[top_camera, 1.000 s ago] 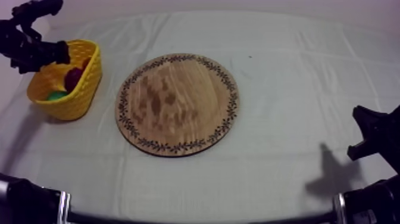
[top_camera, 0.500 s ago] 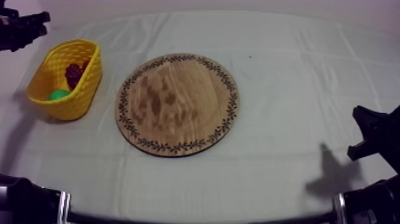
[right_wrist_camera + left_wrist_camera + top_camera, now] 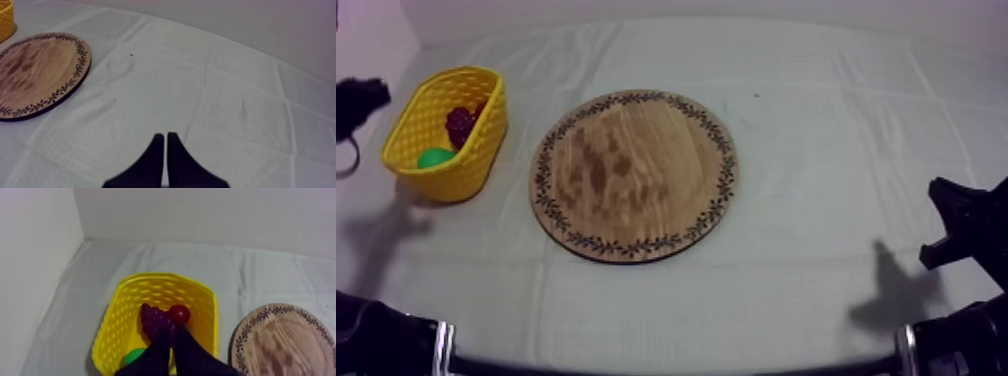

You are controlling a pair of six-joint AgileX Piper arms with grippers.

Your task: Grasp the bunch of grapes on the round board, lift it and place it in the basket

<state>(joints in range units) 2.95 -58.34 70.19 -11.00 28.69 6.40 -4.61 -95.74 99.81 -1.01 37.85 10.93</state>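
The bunch of grapes point(image 3: 459, 125) lies dark purple inside the yellow basket point(image 3: 476, 150) at the table's left. From the left wrist the grapes point(image 3: 152, 319) rest against a small red fruit point(image 3: 179, 314) in the basket point(image 3: 155, 285). My left gripper point(image 3: 170, 334) hangs beside the basket, its fingers together in a narrow wedge, holding nothing. Seen from above, the left gripper point(image 3: 358, 105) is off the basket's left side. The wooden board point(image 3: 634, 175) is bare. My right gripper point(image 3: 165, 136) is shut on nothing, low at the right point(image 3: 948, 225).
A green fruit point(image 3: 434, 158) lies in the basket's near end, its kind unclear. The board point(image 3: 35, 70) lies well left of the right gripper, with bare cloth between. A pale wall stands close to the basket's left.
My left gripper has drawn away from over the basket toward the left edge and closed its fingers. The grapes stay in the basket. The right arm has not moved.
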